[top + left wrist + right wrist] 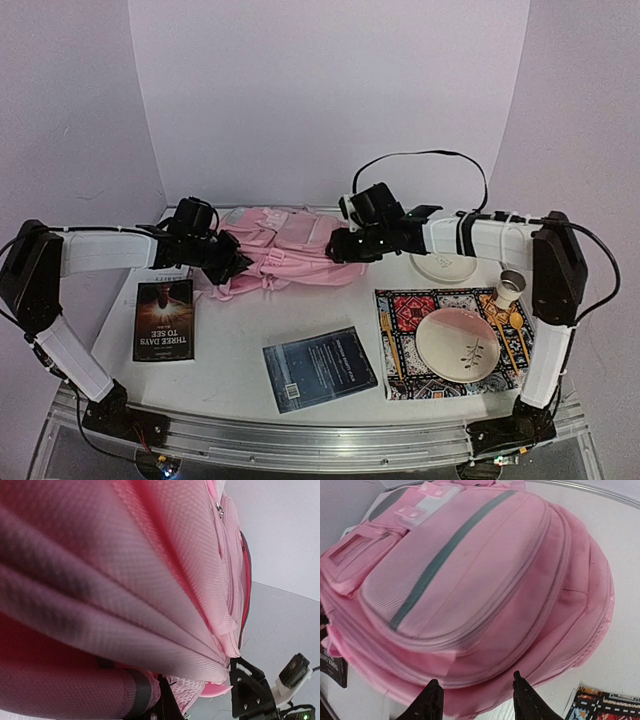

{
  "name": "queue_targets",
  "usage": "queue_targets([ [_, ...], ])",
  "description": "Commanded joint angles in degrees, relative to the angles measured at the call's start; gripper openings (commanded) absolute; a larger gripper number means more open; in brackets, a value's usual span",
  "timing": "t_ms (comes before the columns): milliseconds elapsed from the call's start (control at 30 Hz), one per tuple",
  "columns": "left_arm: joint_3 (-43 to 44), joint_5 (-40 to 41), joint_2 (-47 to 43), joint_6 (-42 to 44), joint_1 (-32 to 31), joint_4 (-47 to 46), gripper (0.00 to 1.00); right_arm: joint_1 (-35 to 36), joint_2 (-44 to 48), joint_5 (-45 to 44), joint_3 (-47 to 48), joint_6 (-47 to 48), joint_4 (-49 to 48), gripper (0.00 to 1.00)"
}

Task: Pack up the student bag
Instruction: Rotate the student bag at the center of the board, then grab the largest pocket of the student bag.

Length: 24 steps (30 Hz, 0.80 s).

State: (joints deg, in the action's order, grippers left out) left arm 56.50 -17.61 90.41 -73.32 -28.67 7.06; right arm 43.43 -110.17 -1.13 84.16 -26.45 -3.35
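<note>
Top view. Student bag (285, 243) lying flat at the far middle of the white surface (230, 335), front pockets up, long axis running left to right. Soft pink fabric, rumpled, with paler pocket panels. Left gripper (238, 265) at the bag's left end, in among the fabric; right gripper (335, 245) at its right end. Nearer the arms: a dark paperback (165, 320) on the left, a dark blue book (320, 368) at centre, a patterned placemat (400, 305) on the right. On the placemat, a round pink plate (465, 340) and a cup (511, 288). A white plate (445, 265) just beyond the mat.

Left wrist view. Frame filled with pink woven mesh – deep folds converging toward the lower right, a zip edge along the upper right. Dark finger parts (247, 692) low in frame with fabric bunched against them; cannot tell whether clamped or loose.

Right wrist view. Broad front pocket, smooth and domed, with a grey-green stripe (445, 555) along its length; small flat pockets toward the upper left, rounded end toward the right. Two black fingertips (522, 697) well apart at the bag's near rim – holding nothing.
</note>
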Motion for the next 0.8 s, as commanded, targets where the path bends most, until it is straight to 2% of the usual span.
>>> queue_targets([
  [0, 1.1, -1.2, -0.6, -6.8, -2.0, -9.0, 0.00, 5.1, 9.2, -3.0, -4.2, -1.3, -1.5, 0.48],
  [133, 1.2, -0.1, -0.4, -8.1, -2.3, -9.6, 0.00, 9.0, 12.6, -4.6, -9.5, -2.7, -6.8, 0.47],
  [267, 1.4, -0.5, 0.0, -8.7, -2.5, -10.1, 0.00, 12.1, 12.2, -4.4, -13.9, -2.3, -15.3, 0.44],
  [467, 1.6, -0.7, 0.1, -8.9, -2.8, -10.3, 0.00, 15.7, 5.0, -5.7, -14.3, 1.4, -25.8, 0.41],
  [767, 1.3, -1.1, 0.2, -9.5, -3.3, -10.3, 0.00, 16.8, -4.8, -9.6, -11.8, 2.8, -35.0, 0.38],
])
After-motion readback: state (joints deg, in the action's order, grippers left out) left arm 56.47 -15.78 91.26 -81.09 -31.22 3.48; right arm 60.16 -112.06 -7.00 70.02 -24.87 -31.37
